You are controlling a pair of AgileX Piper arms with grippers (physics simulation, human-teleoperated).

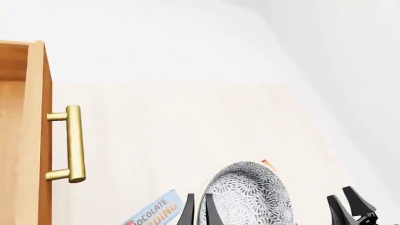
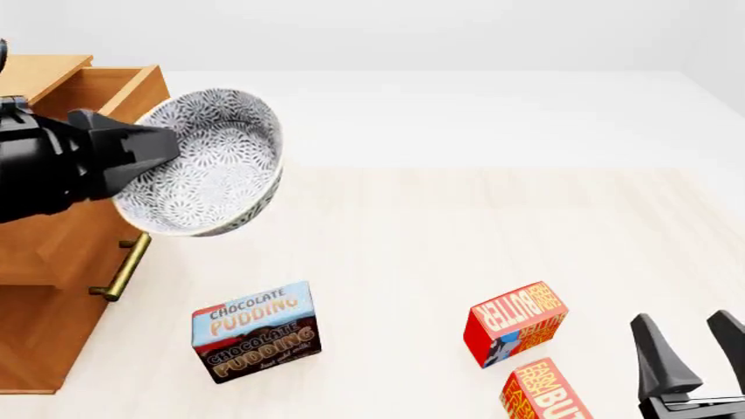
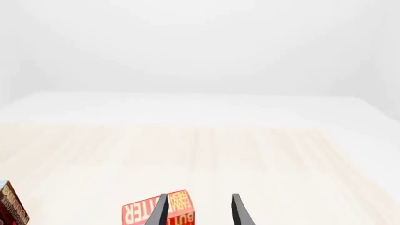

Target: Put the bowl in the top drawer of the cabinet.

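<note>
left tool (image 2: 157,148) gripping tilted bowl (image 2: 209,166), top drawer (image 2: 111,92) open

In your front view the cabinet (image 2: 47,262) runs off the left edge, the left arm hides much of the top drawer (image 2: 111,87), and the left gripper (image 2: 157,148) covers part of the bowl (image 2: 215,161) rim. The right gripper (image 2: 696,353) and the lower butter box (image 2: 545,393) are cut by the bottom edge. In your left wrist view, the bottom edge crops the bowl (image 1: 250,197) and chocolate pudding box (image 1: 155,213).
</note>
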